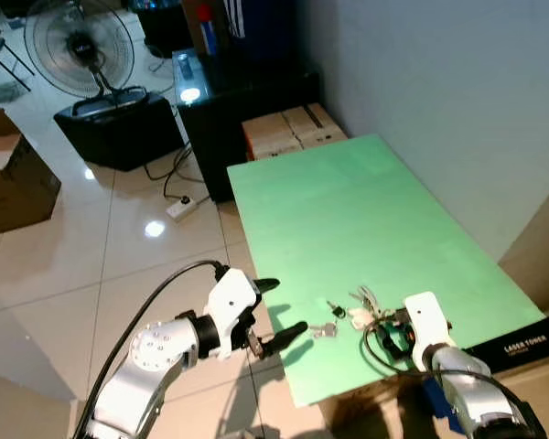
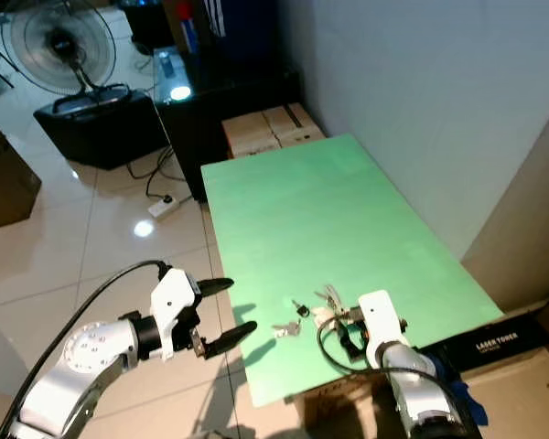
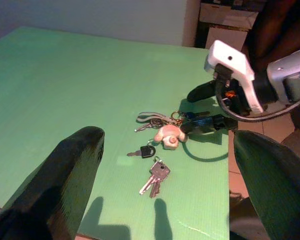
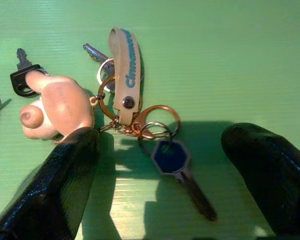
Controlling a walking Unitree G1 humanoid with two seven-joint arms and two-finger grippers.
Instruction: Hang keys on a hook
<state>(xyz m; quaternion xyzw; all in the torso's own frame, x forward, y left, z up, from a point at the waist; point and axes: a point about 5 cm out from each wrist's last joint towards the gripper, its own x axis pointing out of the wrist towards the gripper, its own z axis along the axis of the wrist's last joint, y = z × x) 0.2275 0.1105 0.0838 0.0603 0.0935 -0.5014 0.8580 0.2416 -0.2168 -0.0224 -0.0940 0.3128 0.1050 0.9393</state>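
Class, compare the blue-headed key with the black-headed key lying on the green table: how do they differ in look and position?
The blue-headed key lies between the right gripper's open fingers; the black-headed key lies outside them, beyond the pink charm. The blue-headed key's head is broad and angular; the black-headed key's is smaller. Both rest flat on the green table.

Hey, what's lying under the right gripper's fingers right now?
Between the right gripper's open fingers lie a blue-headed key and the key rings on the green board; whatever the fingers cover is hidden.
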